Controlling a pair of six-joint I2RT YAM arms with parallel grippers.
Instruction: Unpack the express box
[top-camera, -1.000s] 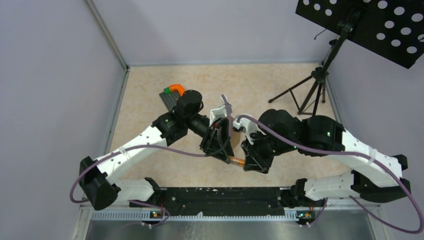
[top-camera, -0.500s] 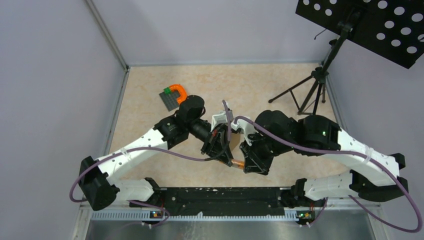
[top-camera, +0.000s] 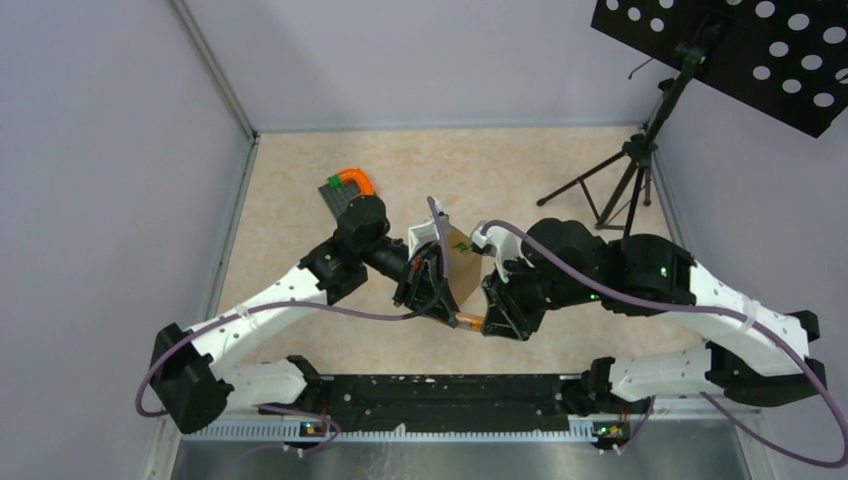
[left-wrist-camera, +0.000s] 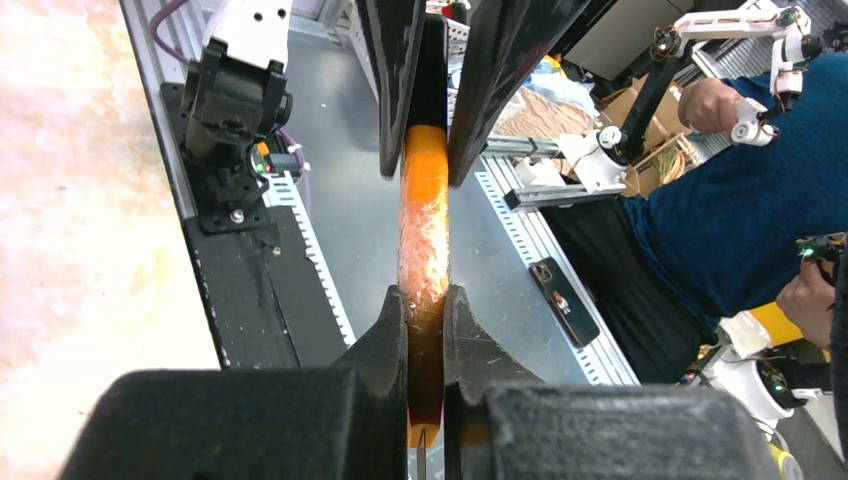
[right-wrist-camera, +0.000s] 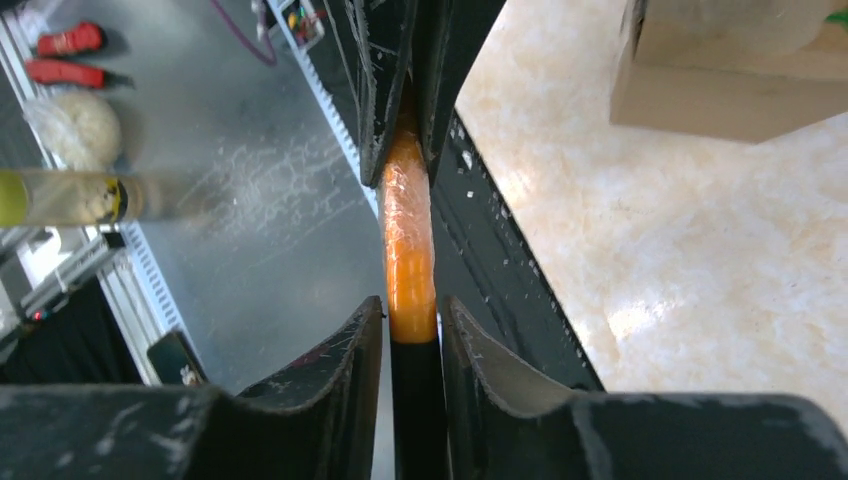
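While the slim orange rod wrapped in crinkled clear film is spanned by both arms above the near part of the beige stone-patterned table, I treat the step in hand as a transfer of that rod from one arm to the other; this is a judgement from the pose alone. Left gripper: jaws drawn nearly together, pinching one end of the rod from both sides. Right gripper: jaws set narrow around the opposite end, flanking it closely; I cannot tell whether they bear on it or stand just clear. The express box, a small brown corrugated cardboard carton, rests on the table just beyond the two wrists, held by neither arm, with clear film and a green mark on its upper side. To do the transfer well, I first confirm from the left wrist view that the rod sits square between the left pads, not skewed. Next, I part only the giving jaws, slowly, and watch for any sag or twist of the rod. Then I draw that arm back along the rod's own axis, since a sideways pull could lever the rod out of the pinch. Both purple cables hang near the meeting point, so I keep the retreat short and low. The carton should not be nudged.
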